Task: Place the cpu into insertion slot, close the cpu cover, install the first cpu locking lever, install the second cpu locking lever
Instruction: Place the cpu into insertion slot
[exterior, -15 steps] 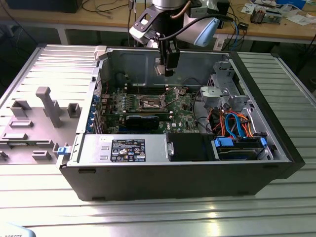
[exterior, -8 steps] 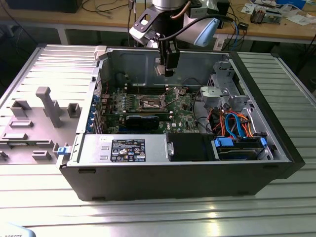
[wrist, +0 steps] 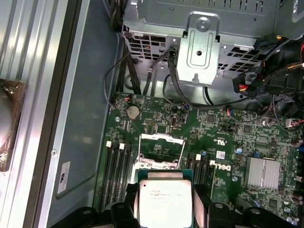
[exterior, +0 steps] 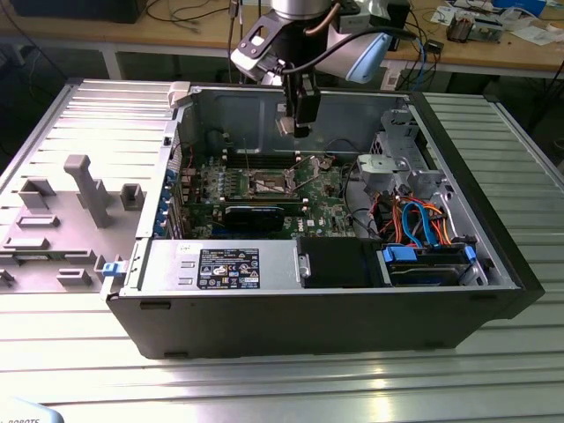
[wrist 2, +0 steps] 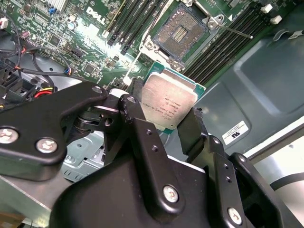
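Gripping the cpu (wrist: 165, 202) by two opposite edges, your pincer (wrist 2: 167, 105) is clamped shut on it, with one black finger (wrist 2: 137, 123) on each side and the metal top facing both wrist views. The chip hangs in the air over the motherboard (wrist: 228, 142), inside the open computer case (exterior: 493, 220). It is near the insertion slot (wrist 2: 180, 34) but not touching it. The slot is uncovered and its contact field is bare.

Handling, as a judgement: the chip is light, thin and stiff. Its smooth metal top is likely slippery under the pads. The chip's underside and the slot's contacts are probably fragile, so keep your hold on the edges, as now, and off the faces.

Closest obstacles: a thin locking lever (wrist 2: 236, 31) sticks out beside the slot, and long memory slots (wrist 2: 223, 45) flank it on both sides. Treat the lever as the likeliest snag.

Farther out are a silver heatsink (wrist: 261, 173), a metal drive cage (wrist: 202, 42) and loose cables (wrist: 266, 85), all well apart from the slot. The case stands on a ribbed metal surface (exterior: 264, 379).
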Action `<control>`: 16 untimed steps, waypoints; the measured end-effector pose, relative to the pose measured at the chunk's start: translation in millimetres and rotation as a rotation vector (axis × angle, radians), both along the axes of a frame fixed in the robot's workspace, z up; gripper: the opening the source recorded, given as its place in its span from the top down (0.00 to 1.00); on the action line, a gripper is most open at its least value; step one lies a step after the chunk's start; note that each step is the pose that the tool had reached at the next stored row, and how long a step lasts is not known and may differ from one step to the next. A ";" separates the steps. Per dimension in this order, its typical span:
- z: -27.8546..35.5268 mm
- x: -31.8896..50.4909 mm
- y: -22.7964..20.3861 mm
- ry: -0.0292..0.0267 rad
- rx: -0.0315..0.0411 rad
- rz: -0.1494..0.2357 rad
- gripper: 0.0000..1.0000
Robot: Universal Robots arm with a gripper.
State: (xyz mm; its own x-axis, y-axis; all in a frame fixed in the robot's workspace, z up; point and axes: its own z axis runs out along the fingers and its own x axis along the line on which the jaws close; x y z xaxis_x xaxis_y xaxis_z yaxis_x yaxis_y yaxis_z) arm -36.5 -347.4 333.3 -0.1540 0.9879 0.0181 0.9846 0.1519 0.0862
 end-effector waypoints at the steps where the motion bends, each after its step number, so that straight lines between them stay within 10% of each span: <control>1: -0.2 0.0 0.0 0.0000 0.0000 0.000 0.46; 16: -3.6 0.0 -0.6 -0.0001 0.0000 -0.001 0.46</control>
State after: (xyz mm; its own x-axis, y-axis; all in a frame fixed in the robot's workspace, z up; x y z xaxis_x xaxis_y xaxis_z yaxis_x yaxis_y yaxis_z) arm -36.6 -348.0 329.6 -0.1532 0.9880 0.0181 0.9847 0.1511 0.0863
